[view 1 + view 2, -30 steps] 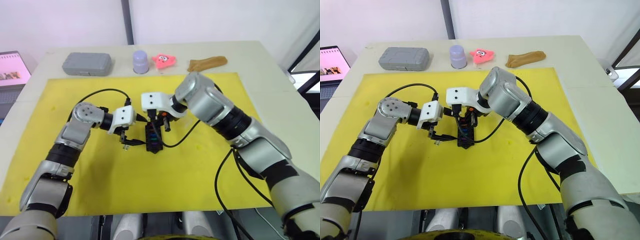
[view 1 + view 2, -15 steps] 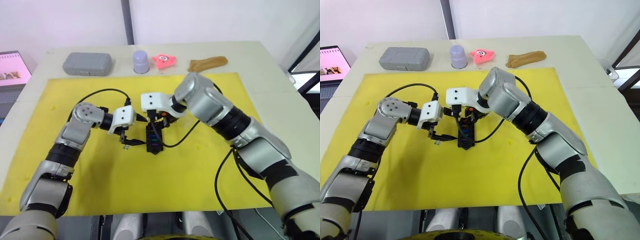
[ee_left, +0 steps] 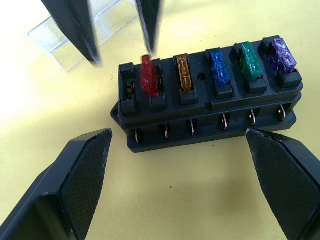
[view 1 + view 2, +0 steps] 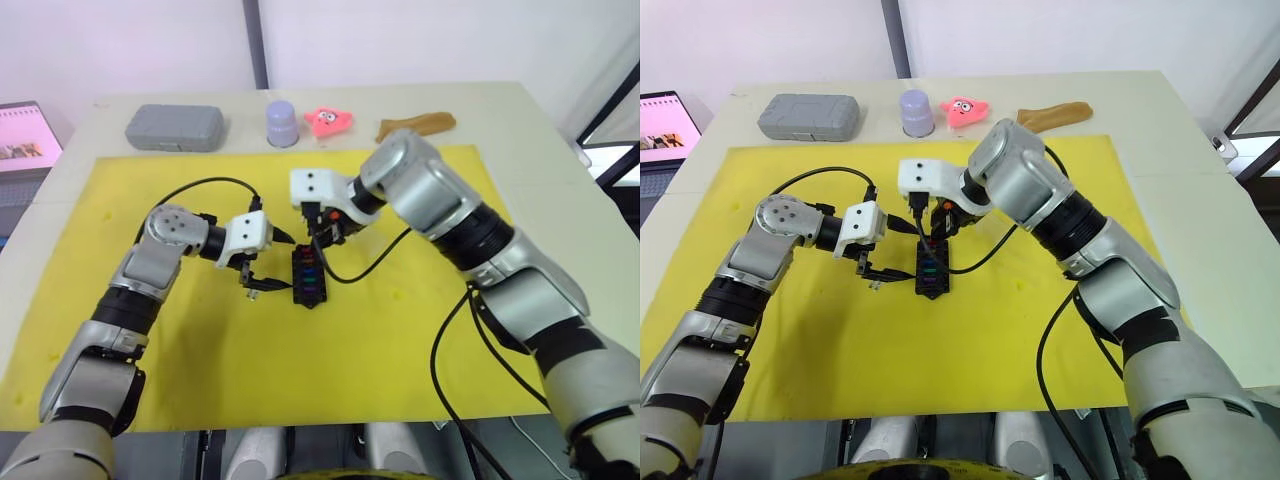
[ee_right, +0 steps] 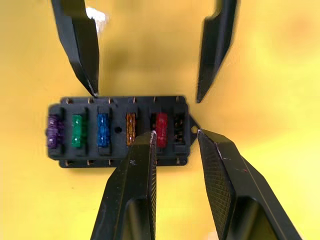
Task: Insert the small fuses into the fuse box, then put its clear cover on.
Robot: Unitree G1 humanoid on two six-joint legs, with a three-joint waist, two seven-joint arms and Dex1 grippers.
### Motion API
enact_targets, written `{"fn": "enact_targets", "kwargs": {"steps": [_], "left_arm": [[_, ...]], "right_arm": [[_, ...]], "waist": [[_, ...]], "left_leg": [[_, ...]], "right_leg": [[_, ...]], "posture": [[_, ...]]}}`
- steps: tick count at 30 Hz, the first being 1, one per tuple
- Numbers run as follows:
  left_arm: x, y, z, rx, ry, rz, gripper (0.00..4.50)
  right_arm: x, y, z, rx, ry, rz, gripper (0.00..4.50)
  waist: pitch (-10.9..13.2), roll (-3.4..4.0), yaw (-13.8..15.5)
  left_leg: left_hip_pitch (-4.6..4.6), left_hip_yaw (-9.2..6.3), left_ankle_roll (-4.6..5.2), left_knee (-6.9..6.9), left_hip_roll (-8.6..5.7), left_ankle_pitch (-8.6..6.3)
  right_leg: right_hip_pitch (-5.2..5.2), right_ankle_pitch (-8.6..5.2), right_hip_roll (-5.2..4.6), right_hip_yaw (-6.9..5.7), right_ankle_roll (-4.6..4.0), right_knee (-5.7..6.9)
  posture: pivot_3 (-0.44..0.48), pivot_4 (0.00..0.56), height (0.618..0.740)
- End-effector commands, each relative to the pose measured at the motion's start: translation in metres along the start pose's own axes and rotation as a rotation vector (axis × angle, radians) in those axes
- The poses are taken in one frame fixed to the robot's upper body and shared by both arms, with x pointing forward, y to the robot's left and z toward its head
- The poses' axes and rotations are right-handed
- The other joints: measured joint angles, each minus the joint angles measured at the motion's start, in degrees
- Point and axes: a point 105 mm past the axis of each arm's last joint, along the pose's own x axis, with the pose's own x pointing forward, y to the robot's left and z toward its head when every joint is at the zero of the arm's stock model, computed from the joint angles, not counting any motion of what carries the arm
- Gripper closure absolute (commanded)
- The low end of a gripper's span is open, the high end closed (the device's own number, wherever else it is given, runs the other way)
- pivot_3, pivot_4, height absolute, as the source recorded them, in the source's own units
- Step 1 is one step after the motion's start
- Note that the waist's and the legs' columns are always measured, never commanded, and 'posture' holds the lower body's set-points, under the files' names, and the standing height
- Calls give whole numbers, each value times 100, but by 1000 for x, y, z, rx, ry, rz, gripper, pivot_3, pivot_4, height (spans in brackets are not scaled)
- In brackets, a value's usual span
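Observation:
The black fuse box lies on the yellow mat. Purple, green, blue and orange small fuses sit in its slots. A red fuse stands higher and leans. The end slot beside the red one is empty. The clear cover lies just beyond the box, on its right side. My left gripper is open, its tips close to the box's left long side. Hovering over the box's far end near the red fuse, my right gripper is open and holds nothing.
Along the table's far edge stand a grey case, a lavender cup, a pink star toy and a brown object. A laptop sits off the left edge. Black cables loop from both wrists over the yellow mat.
My right gripper has lifted up and back from the fuse box's far end. The left arm and the box have not moved.

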Motion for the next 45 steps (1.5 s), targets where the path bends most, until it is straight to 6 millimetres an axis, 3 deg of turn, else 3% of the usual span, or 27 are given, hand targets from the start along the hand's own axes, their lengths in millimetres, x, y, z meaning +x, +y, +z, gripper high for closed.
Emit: {"fn": "enact_targets", "kwargs": {"steps": [1, 6, 12, 15, 19, 20, 37, 45], "left_arm": [[-4, 7, 7, 38, -2, 23, 0], [-6, 8, 7, 36, -1, 30, 0], [-7, 9, 7, 35, -2, 31, 0], [-7, 9, 6, 35, -1, 31, 0], [-7, 9, 6, 34, -2, 29, 0], [-7, 9, 6, 35, -1, 29, 0], [-7, 9, 7, 36, 0, 23, 0], [-7, 8, 8, 37, 0, 23, 0]], "right_arm": [[-20, 0, 23, -54, -118, -28, 3092], [-27, 5, 35, -170, -400, -179, 3092], [-20, 9, 21, -74, -483, -171, 3092], [-11, 17, 12, -77, -481, -178, 3092], [-3, 20, 4, -12, -502, -170, 4293], [-1, 21, 1, -2, -499, -170, 4407], [24, 24, -26, 106, -456, -154, 4407], [37, 23, -48, 198, -412, -139, 4407]], "waist": [[0, 0, -2], [-2, -3, 16], [-1, -3, 3], [-2, -3, 4], [-1, -2, 5], [-1, -3, 5], [-2, -3, 6], [-2, -3, 11]], "left_leg": [[0, 0, 0, 0, 0, 0], [0, -3, 0, -2, 2, 0], [1, 1, 0, 2, 0, 0], [3, -1, 0, -2, 2, 0], [2, 2, 0, 0, 0, 0], [2, 2, 0, 0, 0, 0], [3, 2, 0, 0, 0, 0], [8, 1, 0, 0, 0, 0]], "right_leg": [[0, 0, 0, 0, 0, 0], [1, 0, 0, -1, 0, -1], [3, 1, -3, -2, 2, 1], [3, 1, -1, -3, 2, -1], [3, 1, -2, -3, 2, 0], [3, 1, -2, -2, 2, 0], [4, 1, -2, -2, 2, 0], [9, 1, -2, -3, 2, -1]], "posture": [[0, 150, 740], [0, 150, 740], [0, 150, 740], [0, 150, 740], [0, 150, 740], [0, 150, 740], [0, 150, 740], [0, 150, 740]]}}
